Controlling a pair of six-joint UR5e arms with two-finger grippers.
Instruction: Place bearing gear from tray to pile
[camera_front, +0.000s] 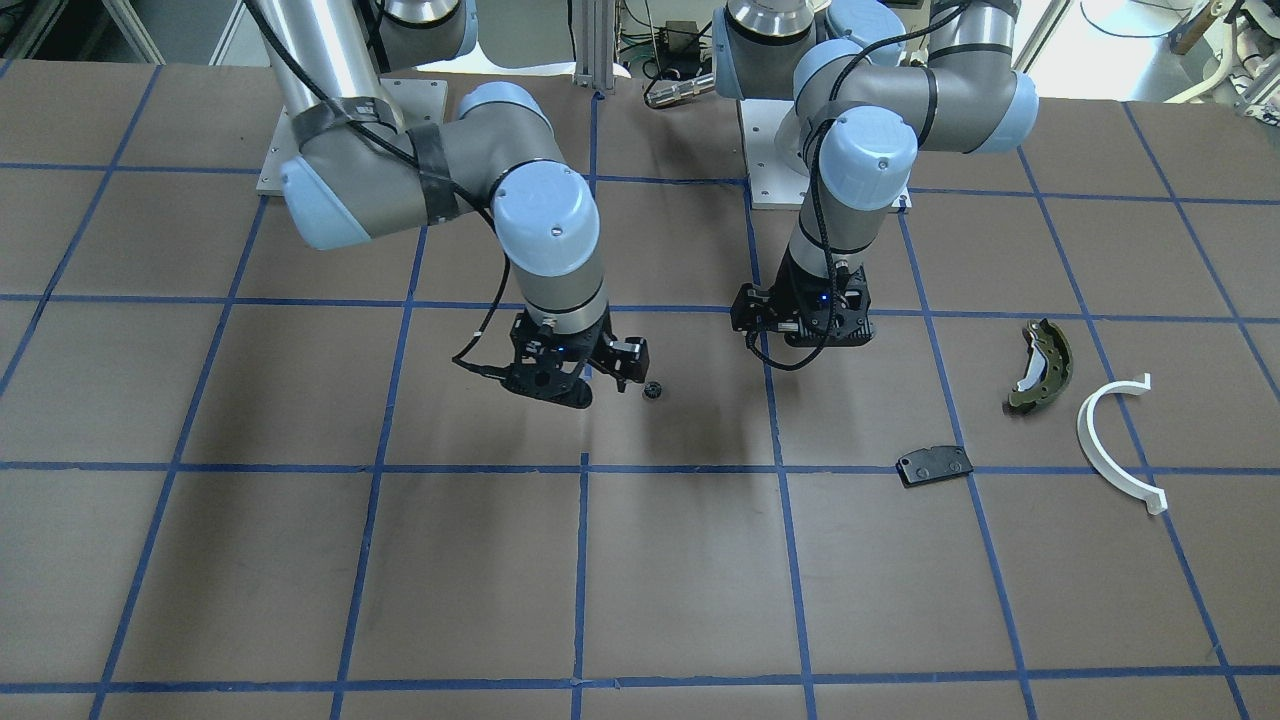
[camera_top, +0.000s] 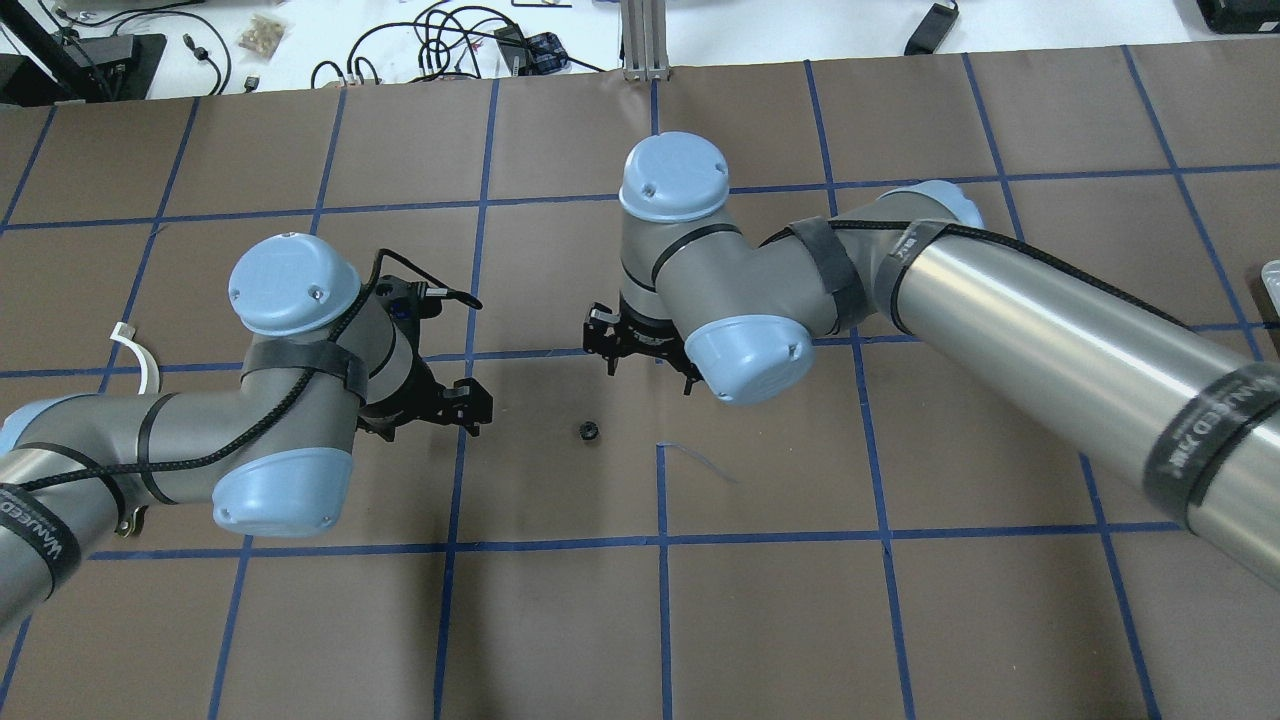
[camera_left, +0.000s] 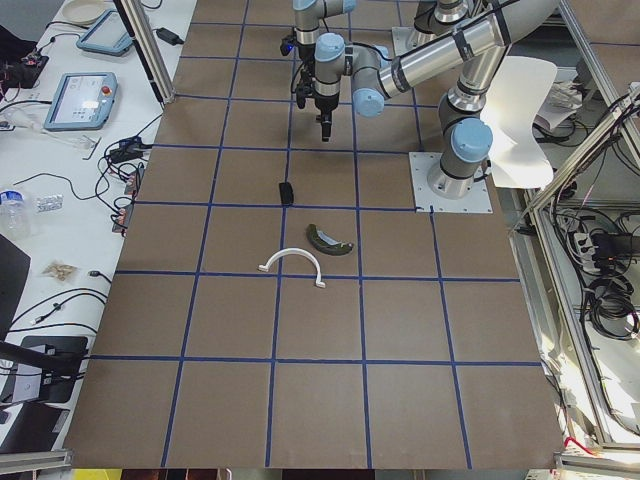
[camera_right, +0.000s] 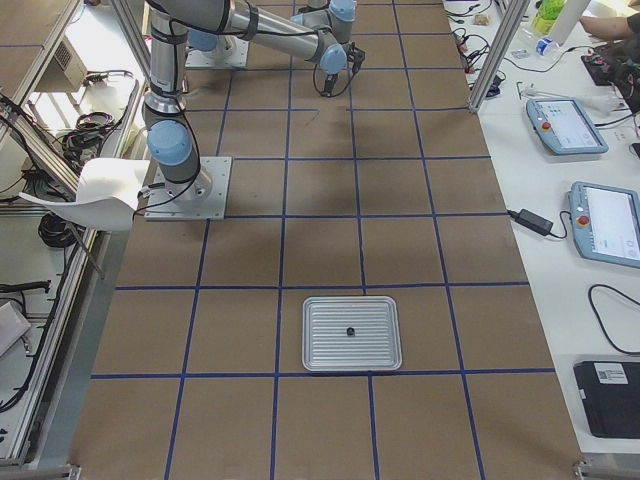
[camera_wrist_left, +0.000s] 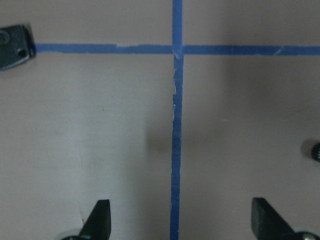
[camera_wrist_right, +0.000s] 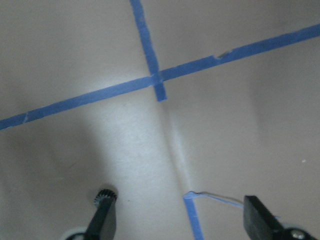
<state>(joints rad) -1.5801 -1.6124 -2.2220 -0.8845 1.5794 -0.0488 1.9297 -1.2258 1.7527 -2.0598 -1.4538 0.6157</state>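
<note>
I'm running this from afar in a robotics lab: brown-papered table (camera_front: 680, 580) gridded with blue tape (camera_front: 580, 560), teach pendants (camera_right: 607, 222) and loose cables (camera_top: 470, 45) on white side benches (camera_right: 530, 170), aluminium frame posts (camera_right: 497, 50).

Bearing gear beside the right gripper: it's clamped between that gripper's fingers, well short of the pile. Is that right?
Not clamped. The bearing gear lies loose on the table, just off one fingertip of the right gripper, whose fingers stand wide apart; the right wrist-mounted view shows this. It is indeed well short of the pile.
</note>
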